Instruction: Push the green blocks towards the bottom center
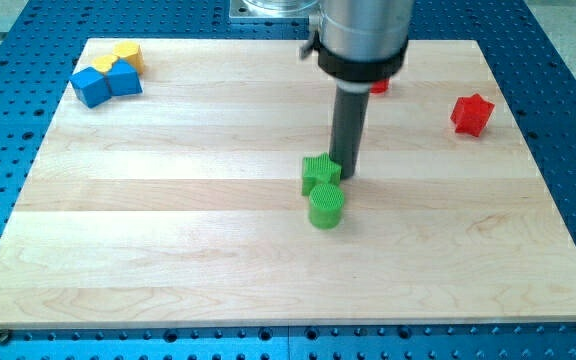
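Two green blocks sit near the board's middle. A green star-shaped block [318,172] lies just above a green cylinder [326,206], and the two touch. My tip [345,175] is at the star block's right edge, touching or nearly touching it, and just above and right of the cylinder. The rod rises from there to the arm's grey housing at the view's top.
Two blue blocks [105,83] and two yellow blocks [118,56] cluster at the top left. A red star-shaped block [471,114] lies at the top right. Another red block [379,86] is partly hidden behind the arm. The wooden board [168,250] rests on a blue perforated table.
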Motion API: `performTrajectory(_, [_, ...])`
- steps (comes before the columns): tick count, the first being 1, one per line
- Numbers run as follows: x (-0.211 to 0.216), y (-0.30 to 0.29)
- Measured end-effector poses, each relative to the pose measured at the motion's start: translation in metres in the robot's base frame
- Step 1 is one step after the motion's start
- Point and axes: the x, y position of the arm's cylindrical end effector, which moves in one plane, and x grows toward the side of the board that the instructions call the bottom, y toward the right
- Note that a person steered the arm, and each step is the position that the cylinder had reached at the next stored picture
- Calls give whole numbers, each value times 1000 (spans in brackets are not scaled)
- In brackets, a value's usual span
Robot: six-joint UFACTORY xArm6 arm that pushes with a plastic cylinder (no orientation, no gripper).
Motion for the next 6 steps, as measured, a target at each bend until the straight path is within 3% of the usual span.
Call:
performTrajectory(1, [3,-2])
performTrajectory(2, [23,-51])
performTrajectory(3, [14,-71])
performTrajectory(4, [-36,-91])
performTrajectory(5, [-5,-110])
performTrajectory(6, [35,-83])
